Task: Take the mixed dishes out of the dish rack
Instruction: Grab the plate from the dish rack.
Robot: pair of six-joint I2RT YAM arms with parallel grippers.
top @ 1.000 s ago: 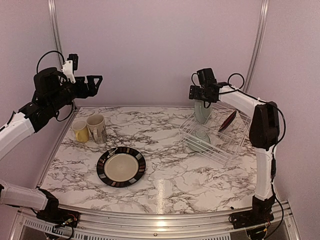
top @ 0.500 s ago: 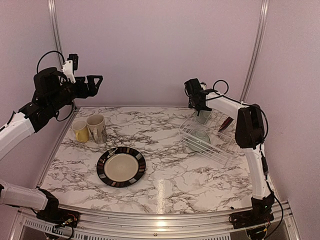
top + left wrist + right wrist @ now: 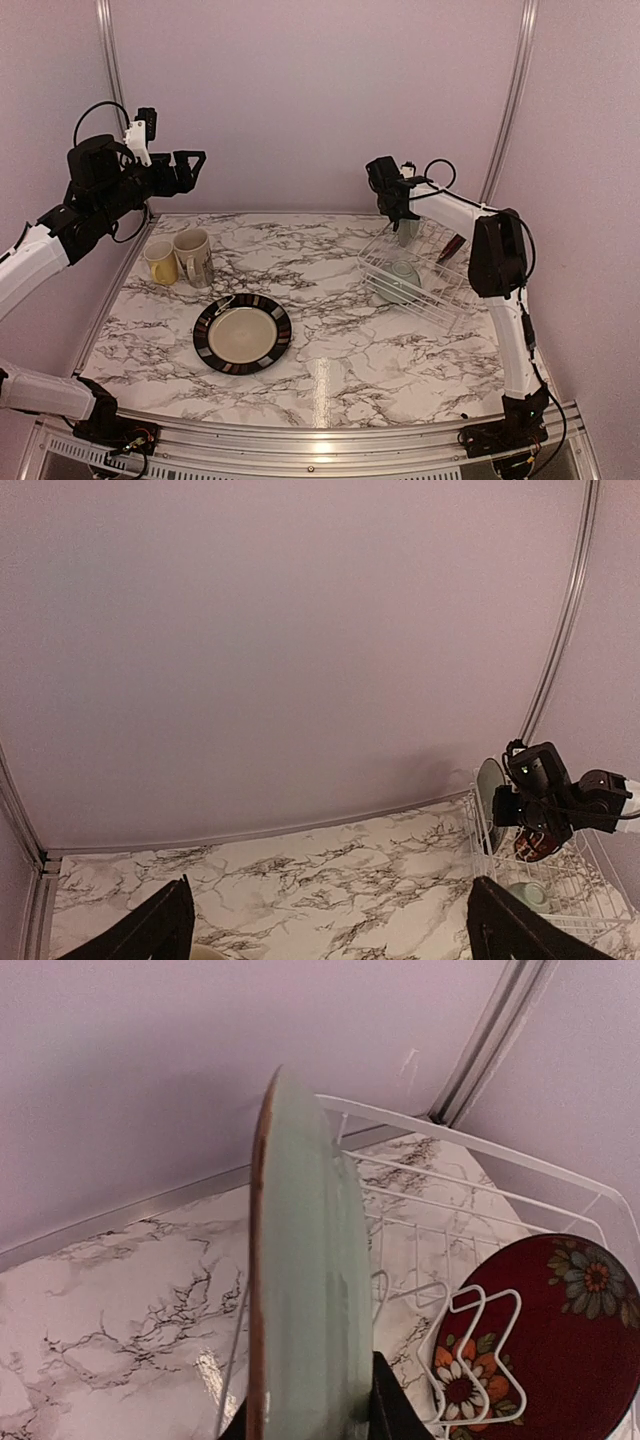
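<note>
The white wire dish rack (image 3: pixel 432 290) stands at the right of the table. In it a pale-green plate (image 3: pixel 406 234) stands on edge, a red flower-painted plate (image 3: pixel 453 245) leans to the right of it, and a small pale-green bowl (image 3: pixel 404 272) lies in front. My right gripper (image 3: pixel 399 214) is at the green plate's top edge. In the right wrist view its fingers (image 3: pixel 392 1408) press both faces of the plate (image 3: pixel 310 1280), so it is shut on it. My left gripper (image 3: pixel 190 160) hangs open high over the table's left, holding nothing.
A yellow mug (image 3: pixel 160 263) and a taller cream printed mug (image 3: pixel 195 257) stand at the table's left. A black-rimmed plate (image 3: pixel 242 333) lies flat near the middle front. The red plate (image 3: pixel 550 1340) sits in wire prongs close to my right fingers. The back wall is just behind the rack.
My right gripper has come down and to the left onto the green plate's top edge and closed on it. The left arm has not moved.
</note>
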